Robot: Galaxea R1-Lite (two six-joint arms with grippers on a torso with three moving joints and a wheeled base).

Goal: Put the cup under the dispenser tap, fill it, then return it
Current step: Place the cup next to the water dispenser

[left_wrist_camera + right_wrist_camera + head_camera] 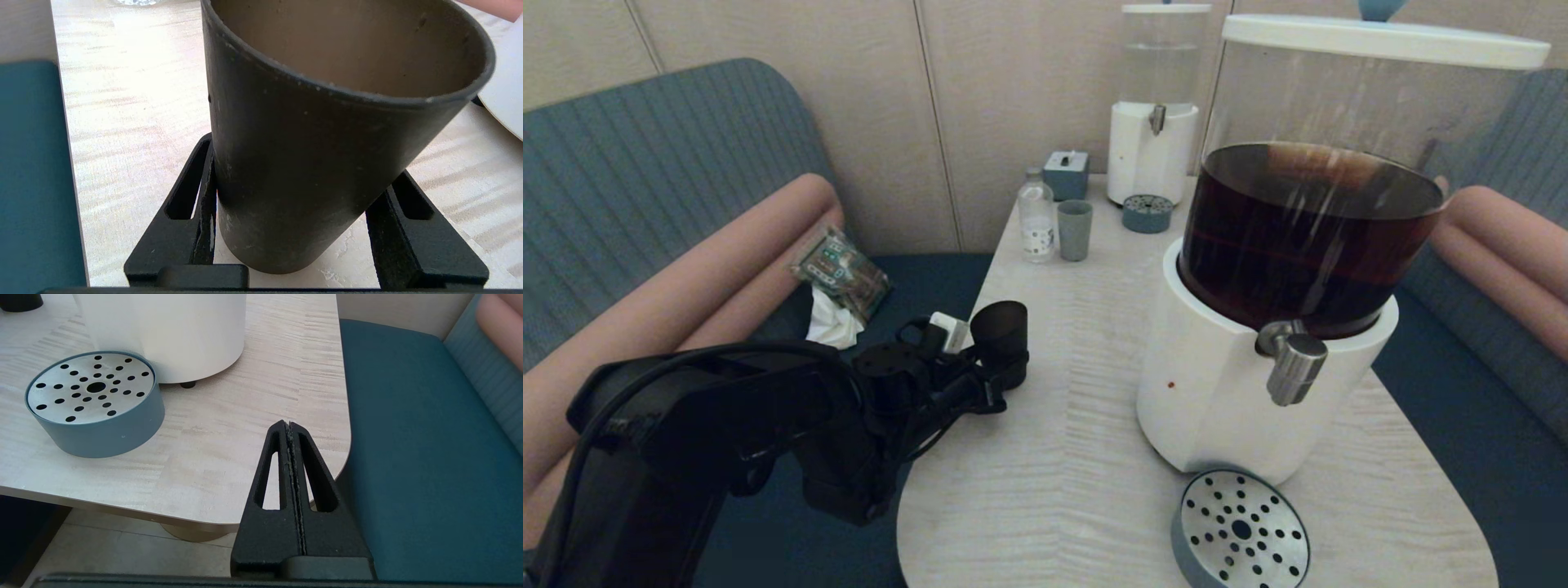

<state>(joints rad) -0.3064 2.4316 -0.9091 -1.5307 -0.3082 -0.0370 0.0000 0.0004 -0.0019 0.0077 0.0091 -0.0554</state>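
Note:
The dark cup (999,331) is at the table's left edge, and my left gripper (990,382) is shut on its lower part. From the left wrist, the cup (310,163) leans between the two black fingers (192,204), which press on both of its sides; its inside looks empty. The steel dispenser tap (1293,365) juts from the white base of the big tank of dark liquid (1307,237), well to the right of the cup. A round perforated drip tray (1241,531) lies below the tap. My right gripper (291,428) is shut and empty over the table's near right corner.
At the back of the table stand a grey-green cup (1075,229), a small bottle (1036,216), a blue-grey box (1067,174), and the clear-liquid dispenser (1156,106) with its small tray (1147,214). A snack packet (841,273) and tissue lie on the left bench.

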